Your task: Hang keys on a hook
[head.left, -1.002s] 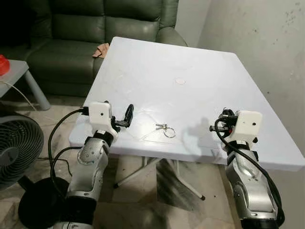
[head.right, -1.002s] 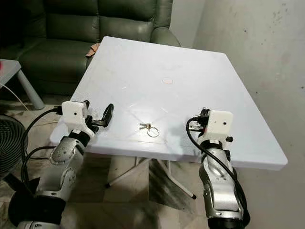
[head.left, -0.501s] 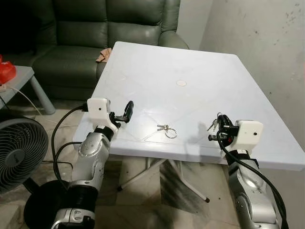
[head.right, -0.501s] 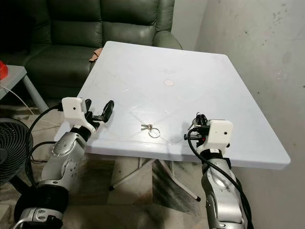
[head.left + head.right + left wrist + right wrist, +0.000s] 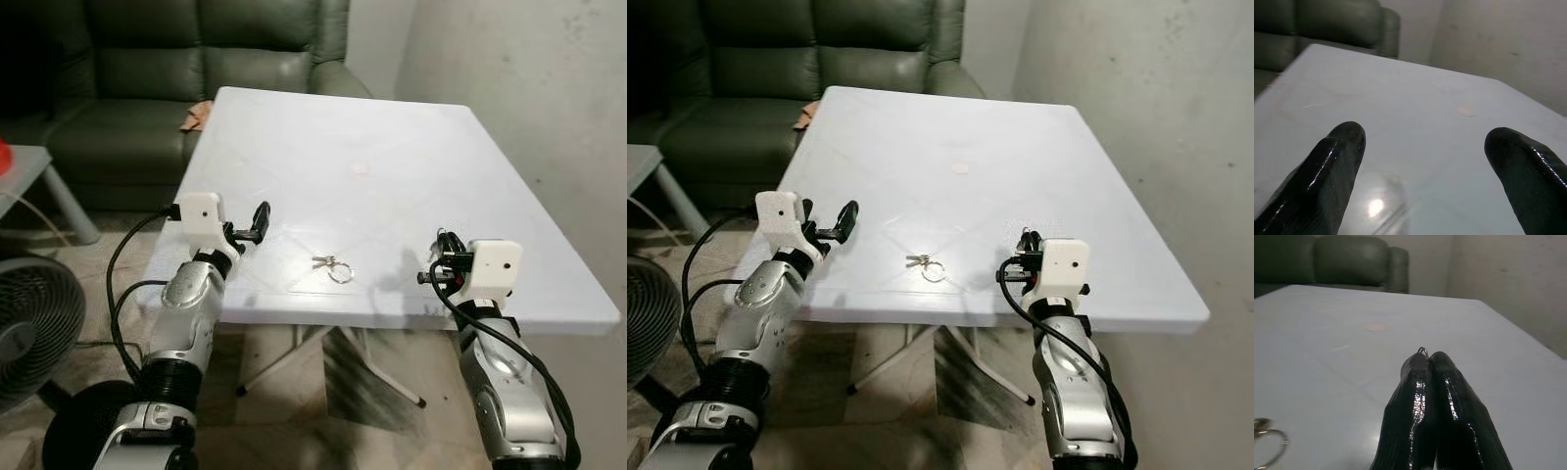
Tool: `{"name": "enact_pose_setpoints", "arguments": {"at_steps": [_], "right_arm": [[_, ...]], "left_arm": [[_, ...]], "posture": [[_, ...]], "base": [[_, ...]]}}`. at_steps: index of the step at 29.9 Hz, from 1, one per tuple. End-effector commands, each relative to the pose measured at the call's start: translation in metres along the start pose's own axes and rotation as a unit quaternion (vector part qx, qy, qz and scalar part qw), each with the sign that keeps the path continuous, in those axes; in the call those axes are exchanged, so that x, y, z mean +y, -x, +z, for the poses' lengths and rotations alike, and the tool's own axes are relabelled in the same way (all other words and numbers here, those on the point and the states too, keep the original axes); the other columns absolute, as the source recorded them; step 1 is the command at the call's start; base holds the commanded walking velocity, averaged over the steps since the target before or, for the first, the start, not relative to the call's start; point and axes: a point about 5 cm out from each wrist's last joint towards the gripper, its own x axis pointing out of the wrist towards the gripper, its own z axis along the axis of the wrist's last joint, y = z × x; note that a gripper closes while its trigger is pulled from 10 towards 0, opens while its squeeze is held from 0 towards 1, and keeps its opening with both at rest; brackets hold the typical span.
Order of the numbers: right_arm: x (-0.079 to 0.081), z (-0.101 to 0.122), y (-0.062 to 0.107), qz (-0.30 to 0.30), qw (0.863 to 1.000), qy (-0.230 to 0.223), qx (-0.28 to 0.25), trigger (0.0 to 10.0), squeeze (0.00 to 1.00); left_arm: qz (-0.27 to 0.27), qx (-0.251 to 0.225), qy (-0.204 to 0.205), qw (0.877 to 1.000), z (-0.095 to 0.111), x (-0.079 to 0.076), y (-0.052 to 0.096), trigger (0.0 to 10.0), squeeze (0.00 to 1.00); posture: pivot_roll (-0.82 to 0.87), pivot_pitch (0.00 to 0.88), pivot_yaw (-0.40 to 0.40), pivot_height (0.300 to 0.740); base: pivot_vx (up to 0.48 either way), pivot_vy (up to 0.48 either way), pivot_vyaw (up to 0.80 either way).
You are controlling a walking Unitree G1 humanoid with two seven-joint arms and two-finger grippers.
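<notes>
A bunch of keys on a ring (image 5: 331,264) lies flat on the white table (image 5: 392,137), near the middle of its front edge. My left gripper (image 5: 257,221) hovers open over the front left edge, to the left of the keys; its two fingers (image 5: 1337,166) stand wide apart with nothing between them. My right gripper (image 5: 1021,262) is at the front right edge, right of the keys. Its fingertips (image 5: 1425,363) are pressed together, and a small metal loop (image 5: 1422,350) pokes out at their tip. The key ring (image 5: 1266,440) lies off to that gripper's side.
A dark green sofa (image 5: 147,59) stands behind the table, with a brown scrap (image 5: 196,116) at the table's far left corner. A floor fan (image 5: 29,323) and a small grey side table (image 5: 24,176) are at the left. A bare wall (image 5: 549,88) runs along the right.
The head views have shifted, so the camera moved. The keys lie where they were on the table. Both grippers keep the same posture at the front edge.
</notes>
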Motion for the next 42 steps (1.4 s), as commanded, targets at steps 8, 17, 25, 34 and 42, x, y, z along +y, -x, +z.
{"name": "enact_pose_setpoints", "arguments": {"at_steps": [8, 17, 25, 34, 42], "right_arm": [[-0.005, 0.001, -0.006, -0.013, 1.0, 0.009, -0.004, 10.0, 0.0], [-0.003, 0.003, -0.005, -0.003, 1.0, 0.004, -0.01, 10.0, 0.0], [-0.007, 0.004, -0.001, -0.007, 1.0, 0.007, -0.014, 10.0, 0.0], [-0.013, 0.0, 0.005, -0.014, 1.0, 0.01, -0.007, 10.0, 0.0], [-0.011, -0.001, 0.005, -0.012, 1.0, 0.01, -0.005, 10.0, 0.0]], "left_arm": [[0.008, 0.001, -0.019, 1.0, 0.0, 0.0, -0.005, 10.0, 0.0], [0.003, 0.0, -0.024, 1.0, 0.001, -0.002, -0.009, 10.0, 0.0], [0.006, 0.008, -0.02, 1.0, -0.001, -0.001, -0.012, 10.0, 0.0], [0.005, 0.012, -0.023, 1.0, -0.005, 0.0, -0.012, 10.0, 0.0], [0.007, 0.012, -0.021, 1.0, -0.005, 0.001, -0.011, 10.0, 0.0]], "posture": [[0.0, 0.0, -0.019, 0.74], [-0.03, 0.0, -0.011, 0.74], [-0.04, 0.0, -0.006, 0.74], [-0.04, 0.0, -0.007, 0.74], [-0.04, 0.0, -0.01, 0.74]], "base": [[0.0, 0.0, -0.72], [0.0, 0.0, -0.72], [0.0, 0.0, -0.76], [0.0, 0.0, -0.76], [0.0, 0.0, -0.76]]}}
